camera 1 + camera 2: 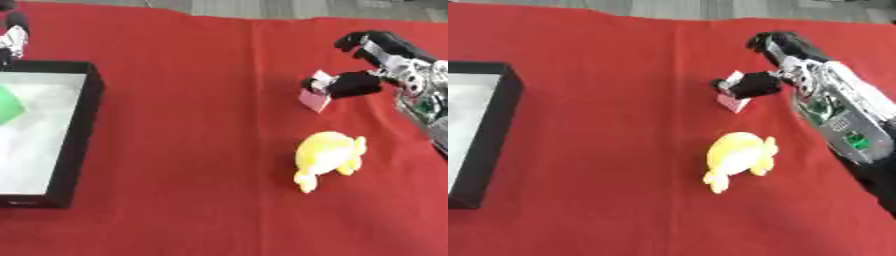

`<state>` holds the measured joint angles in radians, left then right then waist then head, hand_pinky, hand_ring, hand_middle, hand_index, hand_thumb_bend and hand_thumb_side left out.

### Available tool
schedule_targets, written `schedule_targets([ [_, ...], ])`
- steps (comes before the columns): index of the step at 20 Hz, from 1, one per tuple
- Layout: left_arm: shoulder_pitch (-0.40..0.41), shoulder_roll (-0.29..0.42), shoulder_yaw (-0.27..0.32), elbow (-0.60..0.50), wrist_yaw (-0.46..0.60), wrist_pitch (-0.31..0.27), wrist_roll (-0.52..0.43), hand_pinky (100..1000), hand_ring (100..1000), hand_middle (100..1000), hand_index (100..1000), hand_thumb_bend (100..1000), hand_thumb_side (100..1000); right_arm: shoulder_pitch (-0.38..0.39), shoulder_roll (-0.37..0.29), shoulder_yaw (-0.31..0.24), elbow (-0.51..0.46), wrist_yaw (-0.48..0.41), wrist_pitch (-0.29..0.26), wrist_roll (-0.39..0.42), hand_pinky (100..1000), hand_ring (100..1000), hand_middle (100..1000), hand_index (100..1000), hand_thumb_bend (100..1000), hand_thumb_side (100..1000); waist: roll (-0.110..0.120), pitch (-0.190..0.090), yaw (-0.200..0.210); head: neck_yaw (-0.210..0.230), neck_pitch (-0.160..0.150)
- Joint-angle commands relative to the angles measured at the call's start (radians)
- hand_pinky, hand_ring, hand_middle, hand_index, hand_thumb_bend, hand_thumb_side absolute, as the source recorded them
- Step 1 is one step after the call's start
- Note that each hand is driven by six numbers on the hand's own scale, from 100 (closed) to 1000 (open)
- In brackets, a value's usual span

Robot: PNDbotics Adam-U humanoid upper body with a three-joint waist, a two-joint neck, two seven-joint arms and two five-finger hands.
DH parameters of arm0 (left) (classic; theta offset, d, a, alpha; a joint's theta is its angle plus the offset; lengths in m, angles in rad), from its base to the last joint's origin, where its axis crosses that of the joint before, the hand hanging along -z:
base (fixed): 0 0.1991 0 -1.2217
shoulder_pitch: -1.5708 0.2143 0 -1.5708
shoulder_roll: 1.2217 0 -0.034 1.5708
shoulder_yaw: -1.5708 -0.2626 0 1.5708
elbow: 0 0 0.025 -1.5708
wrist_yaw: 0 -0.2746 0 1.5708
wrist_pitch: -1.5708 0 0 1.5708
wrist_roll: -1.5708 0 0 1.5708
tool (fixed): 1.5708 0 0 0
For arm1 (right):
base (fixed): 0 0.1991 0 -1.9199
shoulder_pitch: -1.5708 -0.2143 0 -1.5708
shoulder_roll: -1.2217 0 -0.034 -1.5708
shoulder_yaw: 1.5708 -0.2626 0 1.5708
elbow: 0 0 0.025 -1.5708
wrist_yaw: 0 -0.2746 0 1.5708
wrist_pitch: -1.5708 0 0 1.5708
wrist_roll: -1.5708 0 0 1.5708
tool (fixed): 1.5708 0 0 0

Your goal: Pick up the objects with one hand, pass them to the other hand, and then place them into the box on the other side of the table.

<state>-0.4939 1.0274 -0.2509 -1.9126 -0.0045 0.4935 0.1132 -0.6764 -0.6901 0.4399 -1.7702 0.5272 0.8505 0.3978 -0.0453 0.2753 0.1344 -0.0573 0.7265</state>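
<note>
A small pink and white block (pixel 313 98) lies on the red cloth at the right. My right hand (pixel 378 60) comes in from the right. Its thumb (pixel 348 84) reaches across over the block to the block's left edge, while its fingers (pixel 357 41) stand well apart from it, farther back. The hand is open. A yellow plush toy (pixel 328 156) lies nearer the front, free of the hand. At the left stands a black box (pixel 81 125) with a white floor, and a green object (pixel 10 104) lies inside. A bit of my left hand (pixel 12 39) shows at the top left, behind the box.
Red cloth (pixel 192 150) covers the whole table between the box and the toy. The table's far edge runs along the top, with grey floor beyond it.
</note>
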Motion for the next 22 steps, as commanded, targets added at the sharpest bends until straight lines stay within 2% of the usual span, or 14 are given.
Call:
schedule_targets([
  [1,-0.015,0.019,0.011,-0.007,0.001,-0.003,0.008,829,647,646,695,100,344,-0.014,-0.011,-0.005,0.023,-0.028,0.057,0.043,896,865,831,877,510,509,-0.004,0.001,0.004,-0.008,-0.014],
  [11,-0.011,0.012,0.012,0.004,-0.002,0.000,0.015,828,648,635,691,100,341,-0.012,-0.007,-0.002,0.066,-0.133,0.057,-0.008,894,866,833,878,534,493,-0.003,0.017,0.015,-0.016,-0.019],
  [22,-0.006,0.010,0.009,0.014,-0.010,0.003,0.015,823,647,626,688,100,327,-0.005,-0.015,0.004,0.100,-0.143,0.057,-0.050,898,866,830,878,502,466,-0.001,0.024,0.009,-0.017,-0.020],
])
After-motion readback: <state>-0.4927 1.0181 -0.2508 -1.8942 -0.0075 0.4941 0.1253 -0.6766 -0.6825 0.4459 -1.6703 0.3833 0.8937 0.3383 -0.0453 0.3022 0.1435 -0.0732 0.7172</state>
